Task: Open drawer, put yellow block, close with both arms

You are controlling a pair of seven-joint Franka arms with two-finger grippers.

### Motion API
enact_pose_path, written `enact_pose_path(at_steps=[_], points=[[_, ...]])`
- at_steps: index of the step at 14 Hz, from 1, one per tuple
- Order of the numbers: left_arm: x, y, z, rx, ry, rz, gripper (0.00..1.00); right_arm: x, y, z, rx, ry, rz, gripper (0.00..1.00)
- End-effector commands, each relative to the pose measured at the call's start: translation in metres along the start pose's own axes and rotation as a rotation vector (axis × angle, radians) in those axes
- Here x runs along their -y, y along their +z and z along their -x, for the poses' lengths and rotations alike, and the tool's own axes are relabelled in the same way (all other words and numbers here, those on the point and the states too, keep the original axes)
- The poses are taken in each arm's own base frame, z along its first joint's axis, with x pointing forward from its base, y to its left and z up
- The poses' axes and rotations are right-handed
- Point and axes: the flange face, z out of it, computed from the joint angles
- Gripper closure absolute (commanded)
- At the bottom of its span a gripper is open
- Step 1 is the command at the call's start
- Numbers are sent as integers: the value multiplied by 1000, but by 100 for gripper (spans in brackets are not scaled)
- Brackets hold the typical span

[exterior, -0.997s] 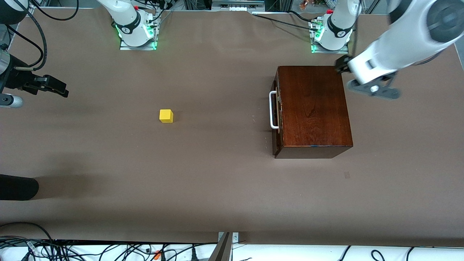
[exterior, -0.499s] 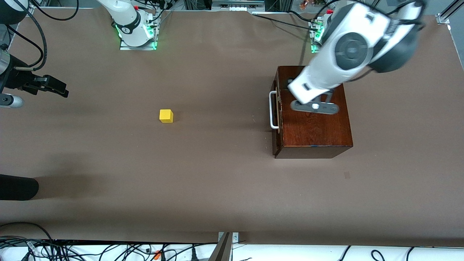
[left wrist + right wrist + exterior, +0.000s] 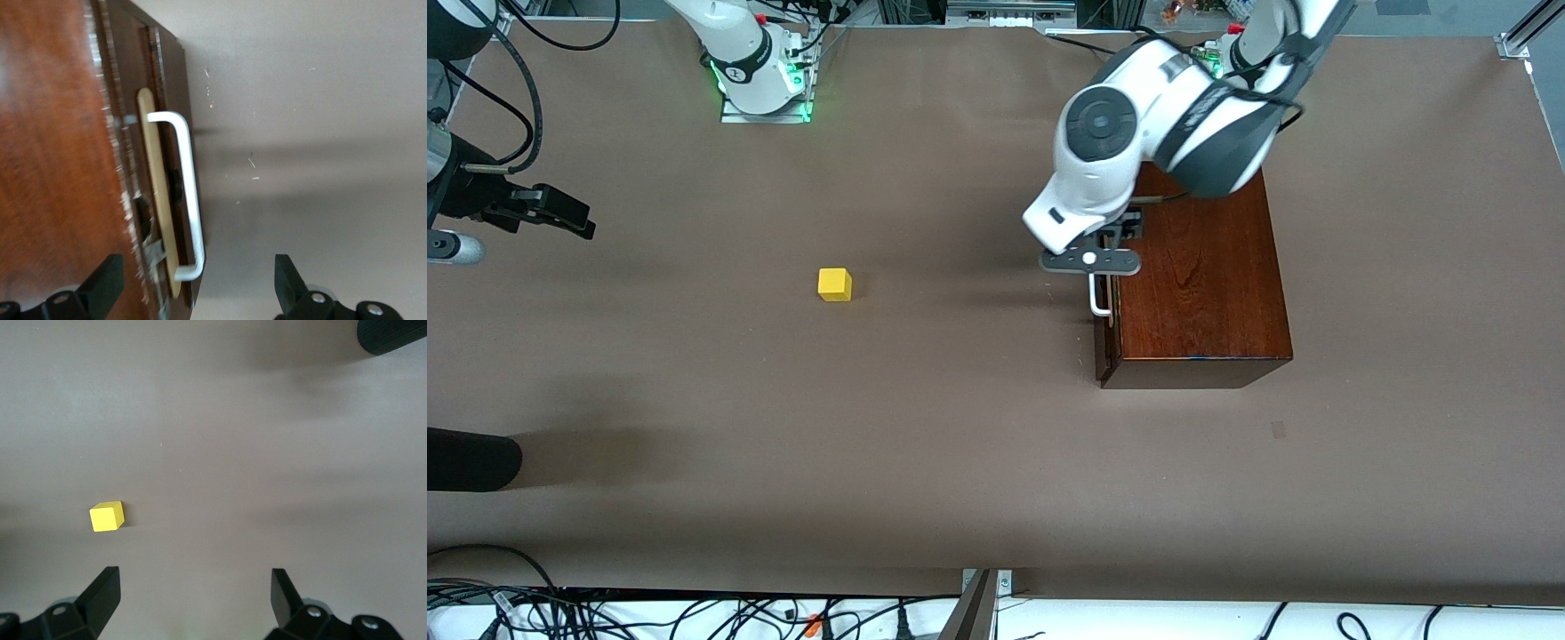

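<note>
Toward left arm's end of table: drawer shut in box, contents hidden; left gripper over handle, wide open, empty; right gripper waiting, spread, empty; yellow block on table, well apart; black object in front and right wrist views.

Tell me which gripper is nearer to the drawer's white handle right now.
Left. The left gripper hangs open right over the white handle at the drawer front. The right gripper waits open at the right arm's end of the table, past the yellow block.
</note>
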Motion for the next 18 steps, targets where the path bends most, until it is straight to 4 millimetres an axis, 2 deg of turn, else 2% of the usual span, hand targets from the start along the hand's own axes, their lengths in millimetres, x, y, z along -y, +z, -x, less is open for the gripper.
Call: enact_pose_path(at_steps=[1, 3, 5, 9, 14, 18], points=[[-6, 26, 2, -52, 17, -42, 0, -1, -6, 0, -9, 5, 0, 0], [-9, 43, 8, -53, 30, -45, 0, -1, -6, 0, -9, 4, 0, 0], [-8, 52, 10, -77, 56, -95, 0, -1, -6, 0, -9, 4, 2, 0], [-10, 64, 11, -96, 72, -94, 0, -1, -5, 0, -8, 4, 2, 0], [-6, 68, 5, -129, 84, -107, 0, 0, -6, 0, -12, 1, 3, 0], [-2, 85, 6, -150, 98, -100, 0, 1, -6, 0, -12, -1, 2, 0]])
